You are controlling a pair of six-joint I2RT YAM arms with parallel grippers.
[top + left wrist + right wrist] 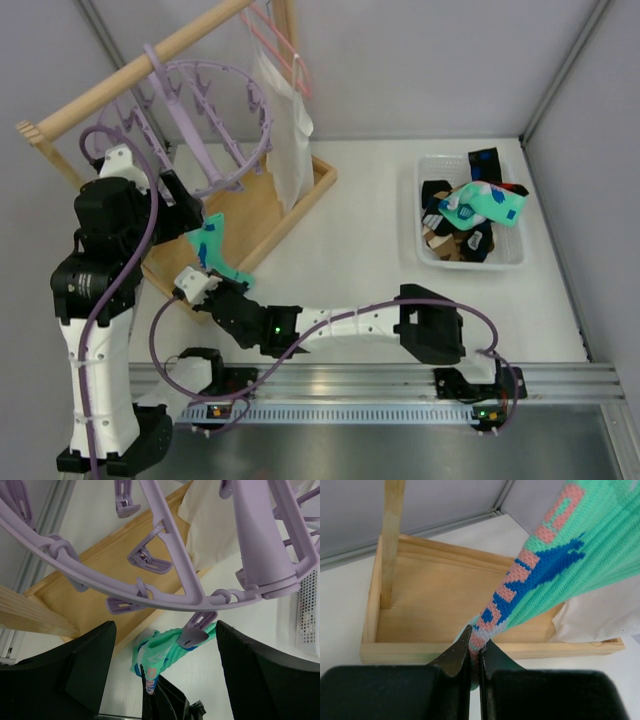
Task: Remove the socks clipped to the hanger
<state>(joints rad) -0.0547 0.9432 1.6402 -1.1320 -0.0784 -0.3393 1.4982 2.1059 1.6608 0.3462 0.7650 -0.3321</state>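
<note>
The lavender hanger hangs from a wooden rod, its ring and clips filling the top of the left wrist view. One mint-green sock hangs from a clip. My left gripper is open, a finger on each side of that clip and the sock, touching neither. In the top view it sits just below the ring. My right gripper is shut on the sock's lower end and pulls it taut; from above it is near the tray's front edge.
A white basket at the right holds several socks. The wooden rack's base tray lies under the hanger. A white cloth on a pink wire hanger hangs beside the ring. Grey walls enclose the table.
</note>
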